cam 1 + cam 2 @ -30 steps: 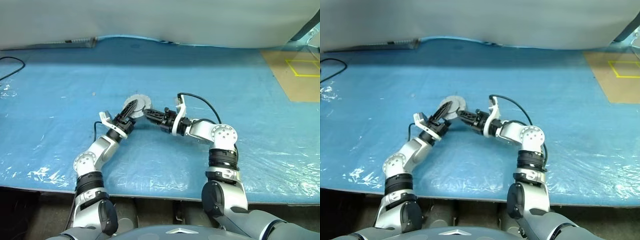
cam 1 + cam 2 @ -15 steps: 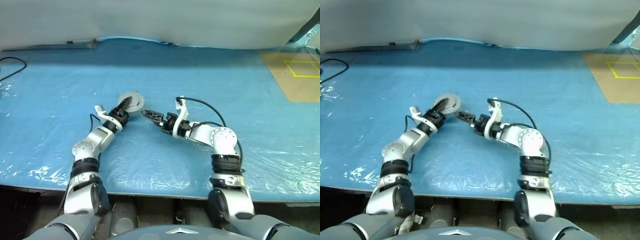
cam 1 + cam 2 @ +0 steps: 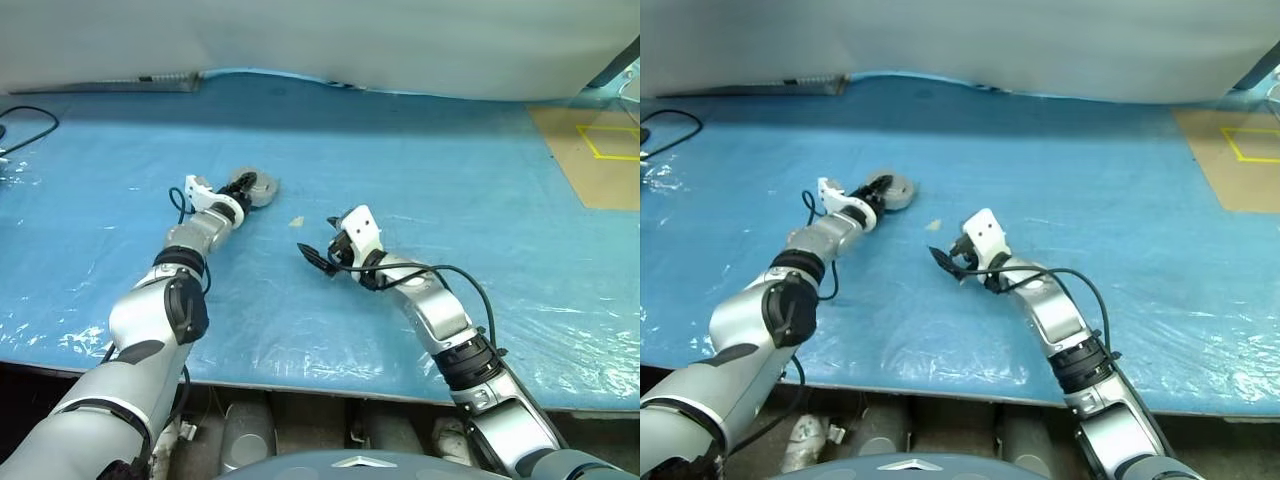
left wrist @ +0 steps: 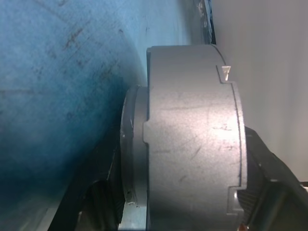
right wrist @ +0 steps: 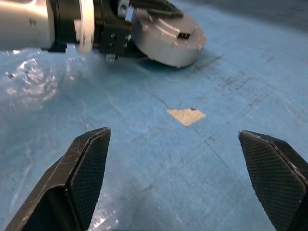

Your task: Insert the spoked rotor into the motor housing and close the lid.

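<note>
The left pincer (image 3: 240, 187) is clamped on the short round drum of dull grey scuffed metal, the motor housing (image 3: 259, 189), on the crinkled blue plastic-covered surface (image 3: 450, 180). The right pincer (image 3: 318, 258) gapes wide, empty, near a small pale scrap (image 3: 296, 222).

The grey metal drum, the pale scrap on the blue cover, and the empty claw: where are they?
grey metal drum (image 5: 168, 41), right wrist view, its side wall
pale scrap (image 5: 186, 115), right wrist view, its middle
right gripper (image 5: 185, 180), right wrist view, midway between its fingertips
</note>
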`<move>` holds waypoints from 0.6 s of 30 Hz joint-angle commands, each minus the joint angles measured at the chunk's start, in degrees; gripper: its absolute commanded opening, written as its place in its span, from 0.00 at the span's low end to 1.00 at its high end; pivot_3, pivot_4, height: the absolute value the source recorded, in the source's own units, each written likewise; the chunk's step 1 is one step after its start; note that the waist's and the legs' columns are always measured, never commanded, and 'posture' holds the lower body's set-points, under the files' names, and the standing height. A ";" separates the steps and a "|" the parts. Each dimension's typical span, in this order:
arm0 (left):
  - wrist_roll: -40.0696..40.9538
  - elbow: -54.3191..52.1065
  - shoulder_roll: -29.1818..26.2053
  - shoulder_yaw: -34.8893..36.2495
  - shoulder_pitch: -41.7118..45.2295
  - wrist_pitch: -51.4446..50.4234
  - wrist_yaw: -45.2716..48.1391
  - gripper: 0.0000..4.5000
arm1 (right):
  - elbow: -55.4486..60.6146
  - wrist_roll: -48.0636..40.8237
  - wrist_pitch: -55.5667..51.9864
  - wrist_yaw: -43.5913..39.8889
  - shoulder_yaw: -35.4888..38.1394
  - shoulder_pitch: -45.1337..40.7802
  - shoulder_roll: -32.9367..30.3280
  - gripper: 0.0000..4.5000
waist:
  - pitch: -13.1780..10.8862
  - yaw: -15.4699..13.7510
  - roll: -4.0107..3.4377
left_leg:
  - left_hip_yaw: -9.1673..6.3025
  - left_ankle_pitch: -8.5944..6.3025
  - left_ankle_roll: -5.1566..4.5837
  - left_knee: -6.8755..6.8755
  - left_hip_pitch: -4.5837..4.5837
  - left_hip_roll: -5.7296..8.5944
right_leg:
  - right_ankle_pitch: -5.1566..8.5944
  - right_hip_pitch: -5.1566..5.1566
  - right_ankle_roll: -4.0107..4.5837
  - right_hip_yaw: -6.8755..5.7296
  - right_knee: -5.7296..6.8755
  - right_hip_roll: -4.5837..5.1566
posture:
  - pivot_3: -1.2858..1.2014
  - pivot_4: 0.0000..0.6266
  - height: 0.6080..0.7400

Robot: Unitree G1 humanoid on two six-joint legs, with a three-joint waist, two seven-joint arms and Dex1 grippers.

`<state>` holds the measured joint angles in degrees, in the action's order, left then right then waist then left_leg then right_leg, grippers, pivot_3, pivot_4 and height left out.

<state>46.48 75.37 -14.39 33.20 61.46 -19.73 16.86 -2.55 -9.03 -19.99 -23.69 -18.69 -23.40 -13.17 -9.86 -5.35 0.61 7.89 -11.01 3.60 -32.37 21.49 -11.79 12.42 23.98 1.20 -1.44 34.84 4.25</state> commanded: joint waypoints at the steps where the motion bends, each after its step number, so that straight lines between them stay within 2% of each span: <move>1: -3.22 0.33 0.50 0.38 3.42 2.37 -1.70 0.54 | 0.87 1.99 2.00 -0.31 -0.04 0.63 0.79 1.00 | 0.00 -0.11 0.00 | -0.02 0.00 0.00 0.00 0.02 0.00 | 0.00 0.00 0.00 -0.03 0.00 0.00 | 0.52 0.24 1.00; 3: -4.42 0.69 0.85 0.65 3.35 1.52 -2.38 0.54 | 1.01 2.53 1.85 -0.29 0.33 0.98 1.06 1.00 | 0.00 -0.14 0.00 | -0.03 0.00 0.00 -0.02 0.02 0.01 | 0.00 -0.01 0.01 -0.03 0.02 0.01 | 0.52 0.24 1.00; 9: -8.68 0.32 -0.09 -0.56 -0.99 -1.62 -4.35 0.98 | 1.46 3.69 1.27 -0.39 1.05 1.96 1.30 1.00 | 0.01 0.03 -0.01 | -0.05 0.00 0.00 -0.08 -0.16 0.01 | -0.04 -0.15 0.07 0.00 0.09 0.03 | 0.52 0.24 1.00; 15: -16.69 -3.62 -2.66 -7.98 -8.88 -6.94 -1.23 0.99 | 1.71 3.75 0.57 -1.24 1.20 2.08 1.68 1.00 | 0.09 1.38 -0.10 | 0.08 -0.01 -0.01 0.09 -1.13 -0.05 | 0.18 -1.15 0.39 0.11 -0.01 0.02 | 0.52 0.24 1.00; 18: -19.44 -10.55 -3.68 -12.53 -15.22 -10.77 3.11 0.99 | 1.83 2.73 -0.42 -1.96 1.98 2.31 2.16 1.00 | 0.28 1.89 -0.34 | 0.36 -0.02 -0.02 0.18 -1.72 -0.09 | 0.22 -1.52 0.44 0.26 -0.03 0.03 | 0.52 0.24 1.00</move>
<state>31.24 63.67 -16.78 23.37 53.24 -26.02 20.00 -2.85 -5.40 -20.20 -25.14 -18.15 -21.23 -11.57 -9.58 -3.47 0.28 8.33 -11.03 3.57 -32.16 19.64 -11.89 12.66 22.38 1.65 -1.13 34.81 4.29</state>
